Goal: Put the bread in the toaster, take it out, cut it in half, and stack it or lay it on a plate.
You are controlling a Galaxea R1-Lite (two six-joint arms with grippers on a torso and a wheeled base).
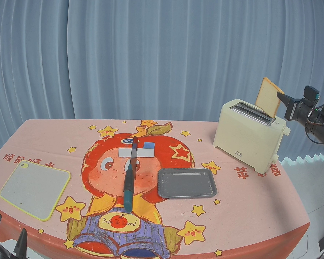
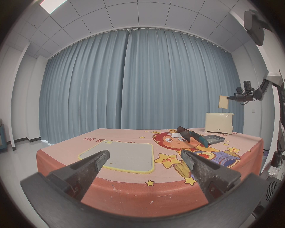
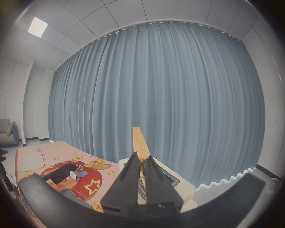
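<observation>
We see right gripper (image 1: 280,94) pinched tight on edge of bread slice (image 1: 268,96). Slice hangs tilted just above toaster (image 1: 248,136), bottom corner close to slot (image 1: 254,112). Left gripper (image 2: 144,155) wide open, holds nothing, low by near table edge, close to cutting board (image 1: 34,189). Knife (image 1: 130,177) and gray tray (image 1: 186,182) lie in middle of table.

Our worries:
- 1: tilted slice could bump slot rim and bend.
- 2: soft bread, small pinch. Could tear or slip, then fall off toaster.

Cutting board (image 1: 34,189) left, knife (image 1: 129,180) centre, tray (image 1: 186,182) right, toaster (image 1: 246,138) behind tray
</observation>
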